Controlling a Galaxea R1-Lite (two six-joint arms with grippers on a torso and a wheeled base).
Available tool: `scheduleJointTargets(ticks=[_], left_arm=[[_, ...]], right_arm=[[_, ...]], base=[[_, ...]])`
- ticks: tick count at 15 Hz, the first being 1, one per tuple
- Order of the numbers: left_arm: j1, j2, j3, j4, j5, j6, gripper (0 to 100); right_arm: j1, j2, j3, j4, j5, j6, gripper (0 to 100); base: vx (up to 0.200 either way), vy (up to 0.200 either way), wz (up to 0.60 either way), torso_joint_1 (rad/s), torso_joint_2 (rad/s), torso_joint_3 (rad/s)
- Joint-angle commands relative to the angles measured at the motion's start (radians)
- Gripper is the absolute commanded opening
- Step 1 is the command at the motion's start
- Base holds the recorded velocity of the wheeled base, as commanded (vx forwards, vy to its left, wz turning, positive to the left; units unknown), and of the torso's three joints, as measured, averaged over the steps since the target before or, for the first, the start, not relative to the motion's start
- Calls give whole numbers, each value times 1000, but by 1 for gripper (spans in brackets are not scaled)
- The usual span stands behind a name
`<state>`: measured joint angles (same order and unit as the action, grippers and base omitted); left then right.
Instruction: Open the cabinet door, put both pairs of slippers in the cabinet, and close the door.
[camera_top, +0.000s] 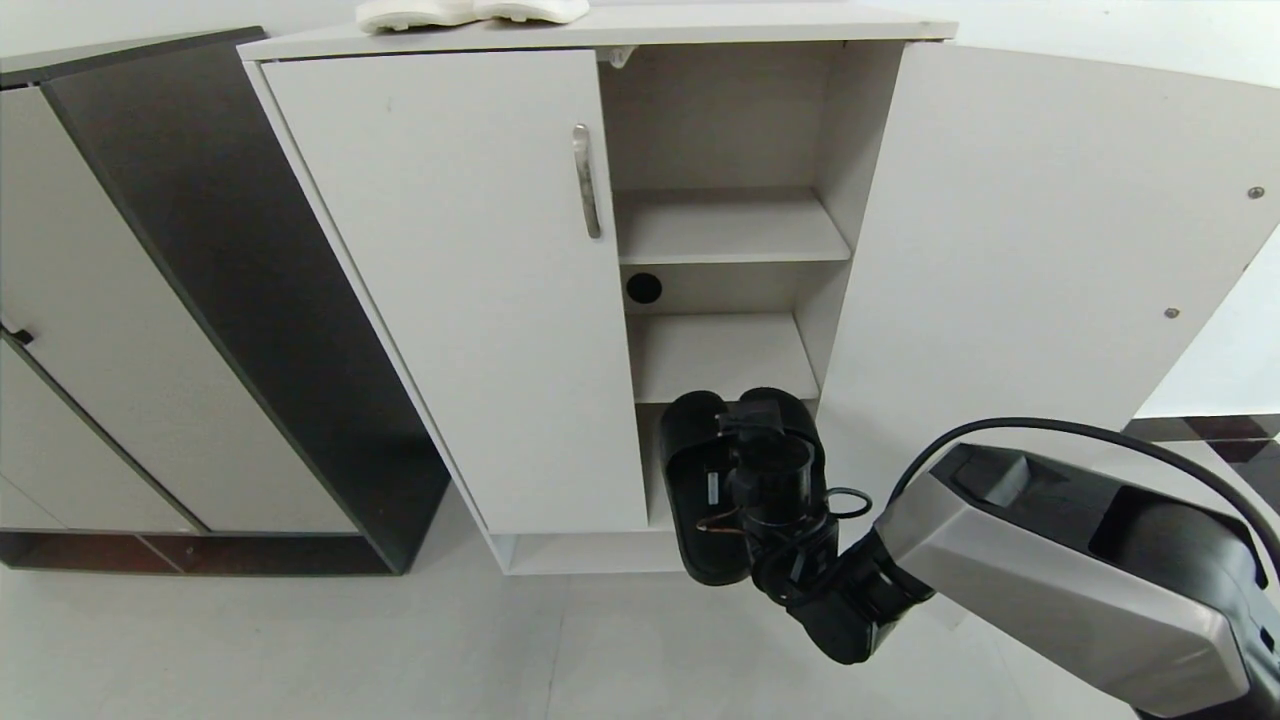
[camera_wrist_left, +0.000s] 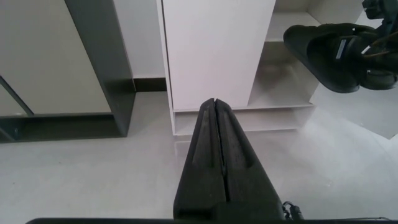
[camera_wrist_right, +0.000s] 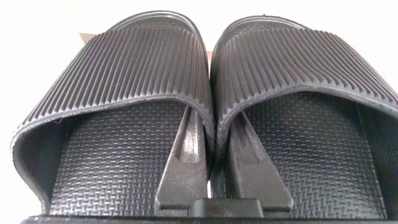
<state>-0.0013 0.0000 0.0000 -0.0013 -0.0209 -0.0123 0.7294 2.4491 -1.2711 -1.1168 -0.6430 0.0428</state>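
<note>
Head view: right jaws hold the black slippers (camera_top: 700, 470) at the open cabinet (camera_top: 450, 300) bottom shelf, white slippers (camera_top: 470, 10) on top. Left wrist view: left jaws pressed together, empty. Right wrist view: jaws pinch both slippers' inner walls. Next, I'd guess: push in, let go.

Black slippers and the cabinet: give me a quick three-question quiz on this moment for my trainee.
1. True or false: the right gripper is shut on the black slippers.
2. Where do the white slippers lie? A) on top of the cabinet B) on the middle shelf C) on the floor
3. Fill in: the cabinet's ___ door stands open.
Key: 1 true; 2 A; 3 right.
</note>
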Motion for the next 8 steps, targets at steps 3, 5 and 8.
scheduleJointTargets(ticks=[3,5,8], left_arm=[[1,2,0,0,-1,3,0],[0,2,0,0,-1,2,0],[1,2,0,0,-1,2,0]], right_arm=[[-4,-22,-7,2,0,-1,0],[-5,-39,-8,8,0,-1,0],[-7,-36,-13,26,0,-1,0]], base=[[67,0,0,1,-1,4],[200,0,0,0,2,5],[200,0,0,2,4,-2]])
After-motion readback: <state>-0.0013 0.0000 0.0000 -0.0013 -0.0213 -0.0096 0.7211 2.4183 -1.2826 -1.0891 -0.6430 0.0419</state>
